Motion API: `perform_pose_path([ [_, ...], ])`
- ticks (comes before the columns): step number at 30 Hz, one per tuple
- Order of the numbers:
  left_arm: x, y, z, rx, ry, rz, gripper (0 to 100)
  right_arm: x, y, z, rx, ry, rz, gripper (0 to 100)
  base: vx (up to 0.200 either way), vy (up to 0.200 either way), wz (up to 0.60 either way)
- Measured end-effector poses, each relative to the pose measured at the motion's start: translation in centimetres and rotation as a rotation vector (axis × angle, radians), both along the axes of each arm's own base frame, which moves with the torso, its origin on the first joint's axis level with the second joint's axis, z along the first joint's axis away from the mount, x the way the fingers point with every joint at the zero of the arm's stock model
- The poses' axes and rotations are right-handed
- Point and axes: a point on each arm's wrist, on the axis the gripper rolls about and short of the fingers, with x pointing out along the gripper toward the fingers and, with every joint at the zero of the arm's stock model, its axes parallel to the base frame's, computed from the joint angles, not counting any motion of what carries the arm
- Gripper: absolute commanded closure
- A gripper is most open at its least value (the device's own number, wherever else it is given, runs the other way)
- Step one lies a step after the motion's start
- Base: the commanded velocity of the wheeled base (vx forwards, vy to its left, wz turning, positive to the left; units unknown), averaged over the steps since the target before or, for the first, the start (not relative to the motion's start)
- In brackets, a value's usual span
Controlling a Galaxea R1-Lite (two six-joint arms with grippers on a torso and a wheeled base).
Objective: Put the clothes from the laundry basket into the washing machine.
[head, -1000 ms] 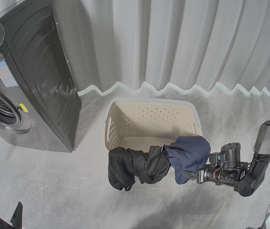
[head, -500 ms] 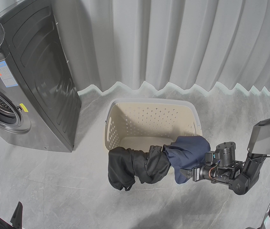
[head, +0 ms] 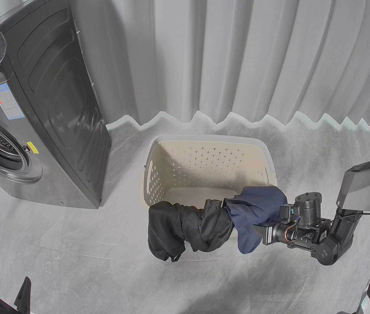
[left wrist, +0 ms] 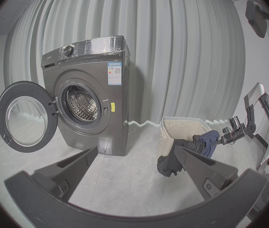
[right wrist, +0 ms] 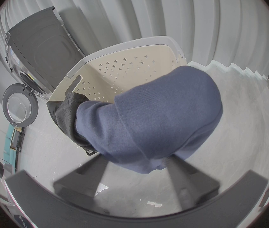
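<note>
- Washing machine [left wrist: 117, 111] stands on the robot's left, well apart from the basket. Its round door [left wrist: 26, 116] is swung fully open and the drum [left wrist: 79, 103] looks bare.
- Laundry basket [head: 202, 141] is on the floor ahead, inside looks bare from the head view. Both clothes hang over its near rim.
- Black garment [head: 185, 230] is draped over the near rim and sags outside toward the floor, bunched against the blue one.
- Blue garment [head: 255, 210] is humped over the rim's right end, its lower fold hanging outside.
- Right gripper [right wrist: 137, 167] is level with that hanging fold, fingers half open and closing on either side of it. Cloth sits between them but nothing is clamped.
- Left gripper [left wrist: 134, 149] is low on the near left, wide open and empty, facing the machine.
- Step, as I judge it: pickup of the first garment, grasp not yet made.
- Next calls for closing on the blue fold with enough cloth in the bite, lifting clear of the rim, then carrying it across to the drum. The black one may drag along.
</note>
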Motion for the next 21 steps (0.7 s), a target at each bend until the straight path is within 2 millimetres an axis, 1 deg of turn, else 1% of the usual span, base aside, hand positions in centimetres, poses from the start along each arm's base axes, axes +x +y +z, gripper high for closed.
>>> perform_pose_path([
  [6, 0.0, 0.0, 0.0, 0.000, 0.000, 0.000, 0, -0.4, 0.1, 0.0, 0.000, 0.006, 0.007, 100, 0.000, 0.000, 0.00],
  [11, 0.0, 0.0, 0.0, 0.000, 0.000, 0.000, 0, -1.1, 0.1, 0.6, 0.015, -0.038, 0.016, 100, 0.000, 0.000, 0.00],
  [14, 0.0, 0.0, 0.0, 0.000, 0.000, 0.000, 0, -1.9, 0.1, 1.1, 0.023, -0.057, 0.025, 100, 0.000, 0.000, 0.00],
  [18, 0.0, 0.0, 0.0, -0.001, 0.000, 0.000, 0, -3.1, 0.0, 2.5, 0.037, -0.091, 0.040, 100, 0.000, 0.000, 0.00],
  [21, 0.0, 0.0, 0.0, -0.001, 0.000, 0.000, 0, -3.9, 0.0, 3.9, 0.053, -0.129, 0.048, 100, 0.000, 0.000, 0.00],
])
